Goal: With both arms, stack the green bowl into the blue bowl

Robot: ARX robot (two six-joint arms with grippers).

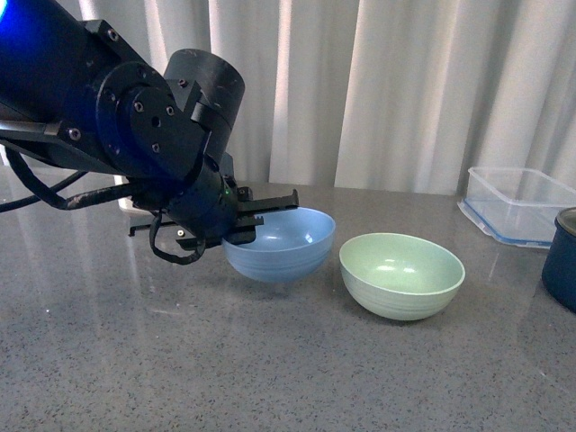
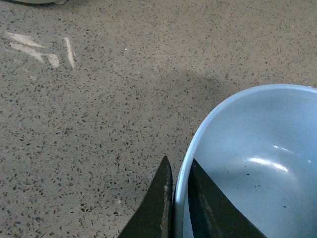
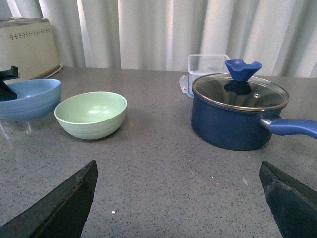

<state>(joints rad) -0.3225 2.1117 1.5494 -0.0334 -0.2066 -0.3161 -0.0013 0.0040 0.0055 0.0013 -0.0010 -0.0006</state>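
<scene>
The light blue bowl (image 1: 281, 243) hangs tilted a little above the grey counter, left of the pale green bowl (image 1: 401, 274), which stands upright on the counter. My left gripper (image 1: 256, 220) is shut on the blue bowl's left rim; in the left wrist view the rim (image 2: 181, 188) passes between the two black fingers (image 2: 158, 203). My right gripper (image 3: 178, 198) is wide open and empty, low over bare counter, well apart from the green bowl (image 3: 91, 114) and the blue bowl (image 3: 30, 98). The right arm is out of the front view.
A dark navy pot (image 3: 237, 116) with a glass lid and blue handle stands close ahead of my right gripper. A clear plastic box (image 1: 520, 205) sits at the back right. A cream appliance (image 3: 27, 47) stands at the back. Curtains hang behind the counter.
</scene>
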